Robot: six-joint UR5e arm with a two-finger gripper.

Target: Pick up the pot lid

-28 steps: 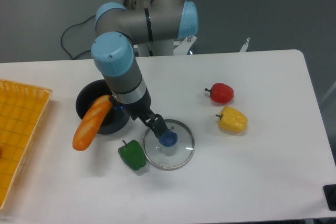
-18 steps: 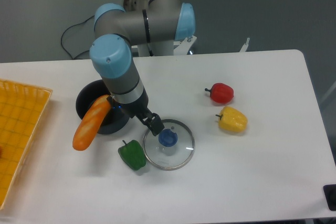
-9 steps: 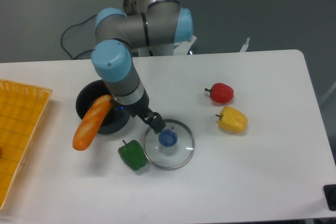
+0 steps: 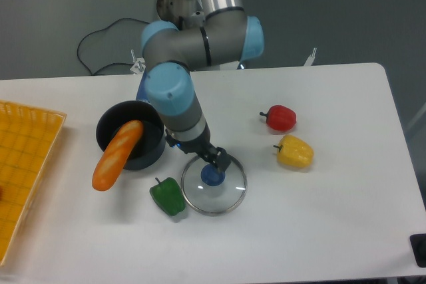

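Camera view: gripper open at the pot lid's 12 o'clock side.
We see the gripper with its two fingers spread wide and nothing held between them; the arm blocks some of our view, so we can't be certain whether a fingertip touches the glass. The pot lid lies flat on the table, its blue knob up, just below the fingers in the picture. Taking the lid as our clock centre, we find the green pepper near 8, the black pot at 10 with a long orange item leaning out, and the yellow pepper at 2.
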